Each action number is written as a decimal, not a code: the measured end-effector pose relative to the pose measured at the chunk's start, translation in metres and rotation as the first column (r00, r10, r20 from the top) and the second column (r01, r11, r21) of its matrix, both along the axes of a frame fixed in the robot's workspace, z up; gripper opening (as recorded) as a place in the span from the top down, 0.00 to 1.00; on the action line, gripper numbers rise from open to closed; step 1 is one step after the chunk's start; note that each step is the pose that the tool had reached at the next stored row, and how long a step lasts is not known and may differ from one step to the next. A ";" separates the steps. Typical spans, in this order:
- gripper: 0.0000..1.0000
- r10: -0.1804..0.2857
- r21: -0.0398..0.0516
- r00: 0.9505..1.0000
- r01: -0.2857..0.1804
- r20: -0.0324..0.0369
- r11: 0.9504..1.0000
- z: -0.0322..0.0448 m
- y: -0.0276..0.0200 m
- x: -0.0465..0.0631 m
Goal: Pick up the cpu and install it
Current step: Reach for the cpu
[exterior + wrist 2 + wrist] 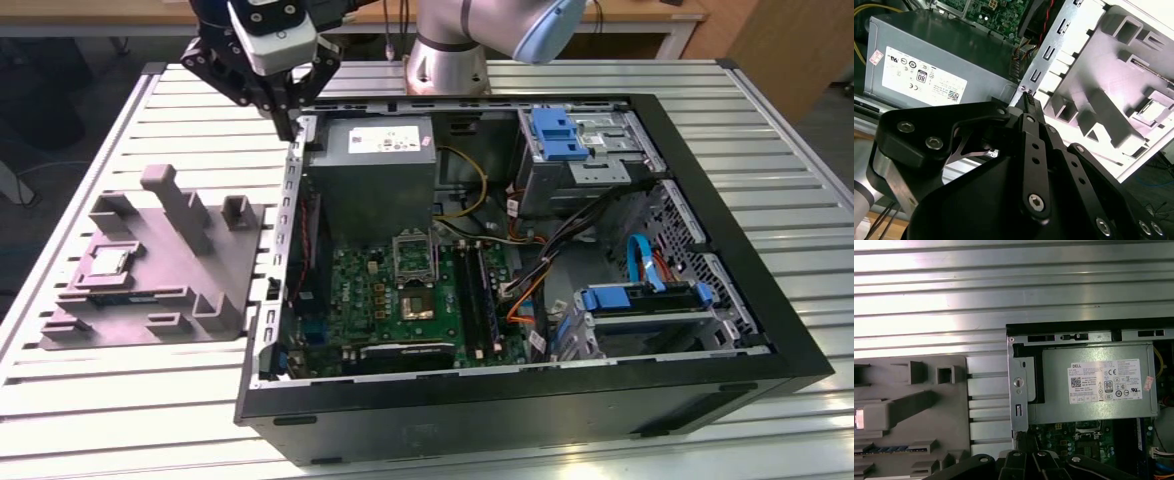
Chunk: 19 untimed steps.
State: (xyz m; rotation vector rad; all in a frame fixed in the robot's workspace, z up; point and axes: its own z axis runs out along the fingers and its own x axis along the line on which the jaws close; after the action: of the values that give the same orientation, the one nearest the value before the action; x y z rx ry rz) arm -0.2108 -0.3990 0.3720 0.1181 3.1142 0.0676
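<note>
The cpu (107, 263), a small silvery square chip, lies flat in a recess of the grey holder (147, 270) on the table, at the exterior view's left of the open computer case (534, 400). My gripper (284, 128) hangs over the case's back left corner, near the power supply (380, 150) and well apart from the cpu. Its black fingers (1028, 100) are shut together with nothing between them. On the green board (400, 300) the socket (416, 300) lies bare with its frame raised. The holder (1104, 100) shows in both wrist views.
The case's metal rim (1019, 390) stands directly below the fingers. Tall posts (174, 205) rise from the holder. Inside the case are cables (561, 250), blue drive brackets (561, 135) and a memory stick (477, 290). Slatted metal table (134, 400) surrounds everything.
</note>
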 end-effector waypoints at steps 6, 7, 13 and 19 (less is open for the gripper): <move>0.89 0.000 0.000 1.000 0.000 0.000 1.000 -0.0005 0.0000 -0.002; 0.89 0.000 0.000 1.000 0.000 0.000 1.000 -0.0006 0.0000 -0.002; 0.89 0.000 0.000 1.000 0.000 0.000 1.000 -0.0010 0.0000 -0.003; 0.89 0.000 0.000 1.000 0.000 0.000 1.000 -0.0015 0.0000 -0.004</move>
State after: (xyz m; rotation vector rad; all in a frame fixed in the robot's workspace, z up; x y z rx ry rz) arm -0.2152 -0.3990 0.3705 0.1181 3.1143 0.0674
